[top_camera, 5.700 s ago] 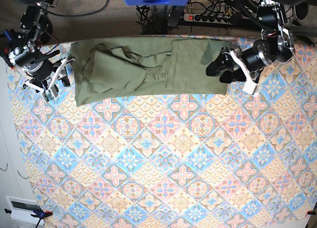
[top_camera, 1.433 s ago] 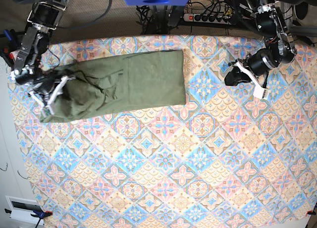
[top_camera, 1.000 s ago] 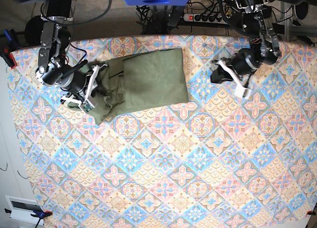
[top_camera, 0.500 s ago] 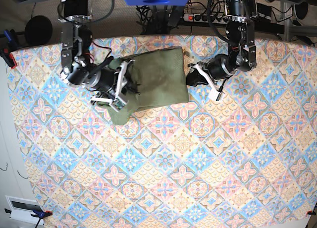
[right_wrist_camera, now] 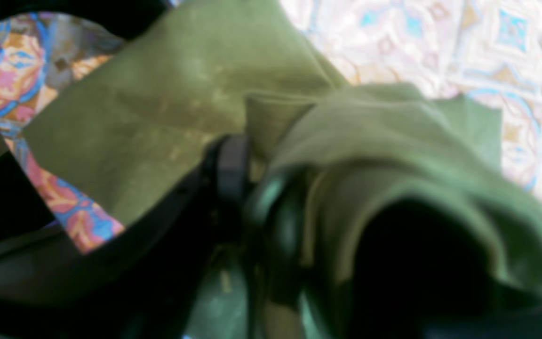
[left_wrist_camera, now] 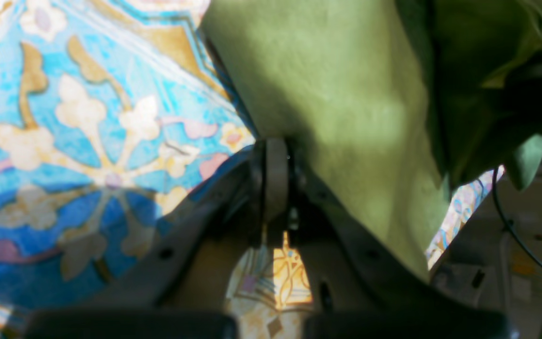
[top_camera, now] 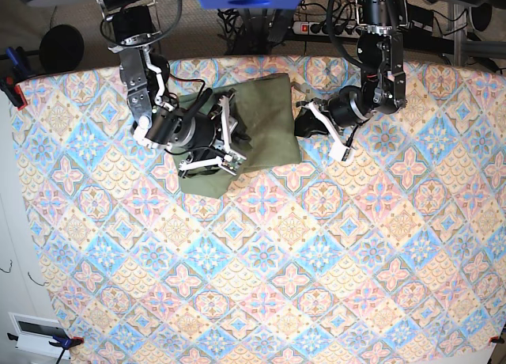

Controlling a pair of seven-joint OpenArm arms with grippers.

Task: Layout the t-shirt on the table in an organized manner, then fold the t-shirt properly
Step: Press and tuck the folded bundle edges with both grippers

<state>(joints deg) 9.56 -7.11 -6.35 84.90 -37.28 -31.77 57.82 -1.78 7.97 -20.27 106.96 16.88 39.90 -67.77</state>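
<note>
Change since earlier: the t-shirt (top_camera: 261, 127), which lay as a long band along the far edge of the table (top_camera: 316, 285), has been swept in from the left of the base view and is now a compact bundle left of centre near the far edge.
Right gripper, moved: the right gripper (top_camera: 229, 138) has travelled from the far-left corner across to the middle of the bundle, carrying the left part of the cloth over the rest.
Left gripper, moved: the left gripper (top_camera: 304, 120) has come in from the far right to the bundle's right edge.
Right fingers: partly spread (its wrist view is blurred); olive cloth lies draped over one finger (right_wrist_camera: 233, 165) and bunched against it, so whether anything is pinched I cannot tell.
Left fingers: pressed together, tips meeting just at the shirt's edge; no cloth is visibly caught between them, and one fingertip (left_wrist_camera: 275, 179) touches the fabric's side.
T-shirt now: a flat rectangle on the right, with rumpled folds heaped on its left and near side under the right gripper.
Table: patterned cloth shows all round the bundle.
</note>
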